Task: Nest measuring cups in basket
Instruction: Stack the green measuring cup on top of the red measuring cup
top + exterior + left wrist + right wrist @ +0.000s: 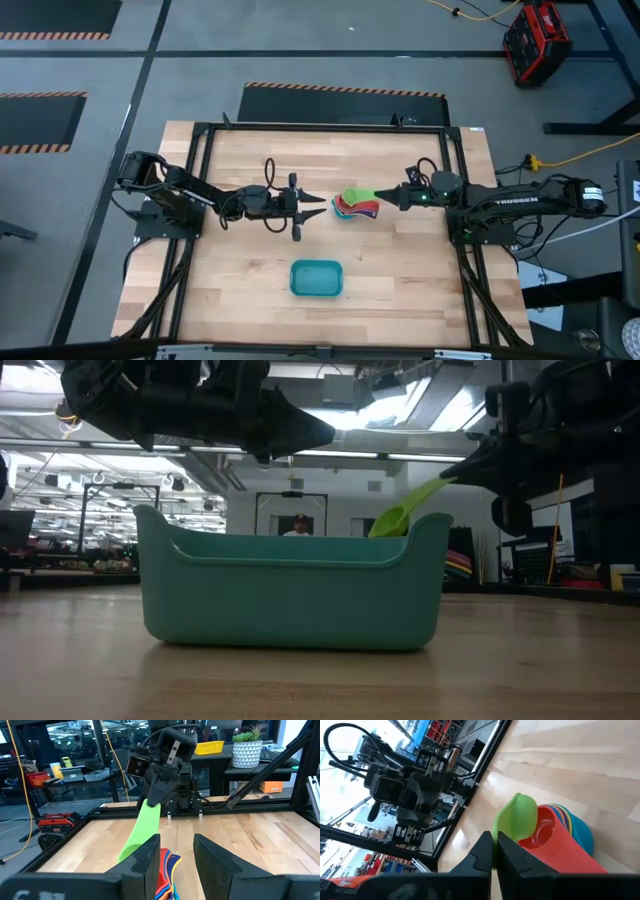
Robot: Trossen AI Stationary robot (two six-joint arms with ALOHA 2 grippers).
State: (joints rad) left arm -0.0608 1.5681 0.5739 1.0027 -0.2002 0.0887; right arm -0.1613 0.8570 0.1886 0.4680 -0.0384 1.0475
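A green measuring cup [517,817] is in my right gripper [495,842], which is shut on it above the table's middle. Below and beside it, the other measuring cups [358,210] sit nested on the wood, red [545,835] on top and blues [581,834] underneath. My left gripper [318,207] hovers open just left of that stack, its fingers [150,862] pointing at it and touching nothing. The teal basket [317,278] rests on its base near the table's near edge and holds nothing that I can see. My right gripper pinches the green cup's flat handle [150,812] between its two fingers, near the handle's free end. The fingers come from the table's right, slanting down, and lie along the handle. The cup tilts with its bowl [388,523] lower than the handle. Whether the bowl touches the stack I cannot tell.
Black frame rails [320,128] run around the table's edges. Bare wood lies between the stack and the basket [290,585]. A person [300,525] shows far off in the room behind the table.
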